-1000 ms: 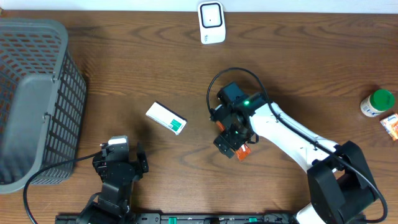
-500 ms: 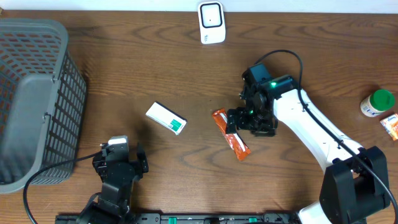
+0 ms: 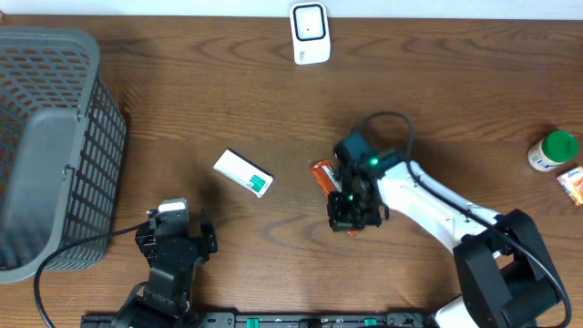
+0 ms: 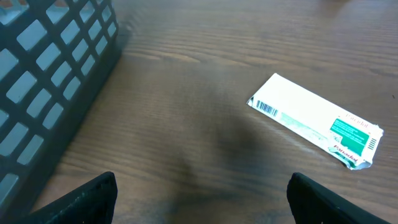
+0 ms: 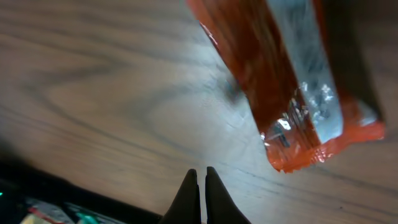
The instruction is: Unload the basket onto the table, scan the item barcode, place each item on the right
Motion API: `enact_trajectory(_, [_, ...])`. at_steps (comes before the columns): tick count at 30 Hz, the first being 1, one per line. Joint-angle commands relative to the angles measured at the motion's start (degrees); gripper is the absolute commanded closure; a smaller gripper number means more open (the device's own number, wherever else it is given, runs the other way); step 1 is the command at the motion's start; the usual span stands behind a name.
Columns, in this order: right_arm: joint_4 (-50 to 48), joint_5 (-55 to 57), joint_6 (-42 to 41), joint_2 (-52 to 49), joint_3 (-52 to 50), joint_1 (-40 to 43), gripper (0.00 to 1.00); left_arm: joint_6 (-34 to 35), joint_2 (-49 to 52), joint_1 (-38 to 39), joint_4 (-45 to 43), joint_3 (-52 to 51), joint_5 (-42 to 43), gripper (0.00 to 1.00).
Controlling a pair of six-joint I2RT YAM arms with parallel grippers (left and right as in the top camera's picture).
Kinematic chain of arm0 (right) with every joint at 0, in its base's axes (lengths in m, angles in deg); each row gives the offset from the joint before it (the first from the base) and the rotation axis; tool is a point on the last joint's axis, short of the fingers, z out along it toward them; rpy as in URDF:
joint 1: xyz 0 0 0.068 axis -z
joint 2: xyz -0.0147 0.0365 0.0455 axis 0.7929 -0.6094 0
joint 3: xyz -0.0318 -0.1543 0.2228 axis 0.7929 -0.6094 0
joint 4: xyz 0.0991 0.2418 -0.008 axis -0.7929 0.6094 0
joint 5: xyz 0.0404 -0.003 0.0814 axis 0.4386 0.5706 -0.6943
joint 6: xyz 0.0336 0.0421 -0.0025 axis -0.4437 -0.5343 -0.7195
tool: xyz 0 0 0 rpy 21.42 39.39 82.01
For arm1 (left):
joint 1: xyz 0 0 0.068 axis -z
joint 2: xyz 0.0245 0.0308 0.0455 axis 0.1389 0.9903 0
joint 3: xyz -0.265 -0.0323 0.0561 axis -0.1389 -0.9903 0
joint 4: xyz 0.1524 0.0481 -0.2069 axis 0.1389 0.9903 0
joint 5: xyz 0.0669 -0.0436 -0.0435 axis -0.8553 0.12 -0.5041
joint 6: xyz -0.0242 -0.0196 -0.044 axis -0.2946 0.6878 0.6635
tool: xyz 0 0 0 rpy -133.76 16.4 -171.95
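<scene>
An orange snack packet [image 3: 321, 172] lies flat on the wooden table, its lower half hidden under my right arm in the overhead view. My right gripper [image 3: 352, 211] hovers over it. In the right wrist view the right gripper [image 5: 202, 177] is shut with nothing between its tips, and the orange packet [image 5: 280, 81] lies just beyond them. A white box with a green end [image 3: 244, 173] lies left of centre; its barcode shows on the box [image 4: 314, 121] in the left wrist view. The white scanner [image 3: 310, 34] stands at the far edge. My left gripper [image 4: 202, 199] rests open near the front edge [image 3: 173, 241].
A grey mesh basket [image 3: 55, 137] fills the left side, and its wall [image 4: 50, 74] is close to my left gripper. A green-capped bottle [image 3: 554, 150] and a small orange pack [image 3: 574, 184] sit at the right edge.
My right arm swung off to the right, uncovering the orange packet, then came back over its lower half. Its jaws went from open to shut, on nothing. The left arm stayed still.
</scene>
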Motion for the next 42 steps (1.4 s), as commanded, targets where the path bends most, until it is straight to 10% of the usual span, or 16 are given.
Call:
enact_trajectory(1, [-1.6, 4.0, -2.6, 0.7, -2.5, -0.3, 0.99, 0.5, -0.3, -0.1, 0.0, 0.1, -0.7, 0.12])
enact_trajectory(8, [-0.9, 24.8, -6.7, 0.7, -2.5, 2.3, 0.99, 0.5, -0.3, -0.1, 0.0, 0.1, -0.7, 0.12])
enact_trajectory(15, [-1.8, 22.1, -2.2, 0.7, 2.8, 5.8, 0.99, 0.5, -0.3, -0.1, 0.0, 0.1, -0.7, 0.13])
enact_trajectory(21, [3.1, 8.9, -2.4, 0.7, 3.9, 5.7, 0.01, 0.5, -0.3, -0.1, 0.0, 0.1, -0.7, 0.13])
enact_trajectory(35, [-6.6, 11.6, -54.8, 0.7, -3.0, 5.7, 0.01, 0.5, -0.3, -0.2, 0.0, 0.1, -0.7, 0.12])
enact_trajectory(42, [-16.3, 11.3, -59.8, 0.7, -6.0, 5.8, 0.02, 0.5, -0.3, -0.1, 0.0, 0.1, -0.7, 0.12])
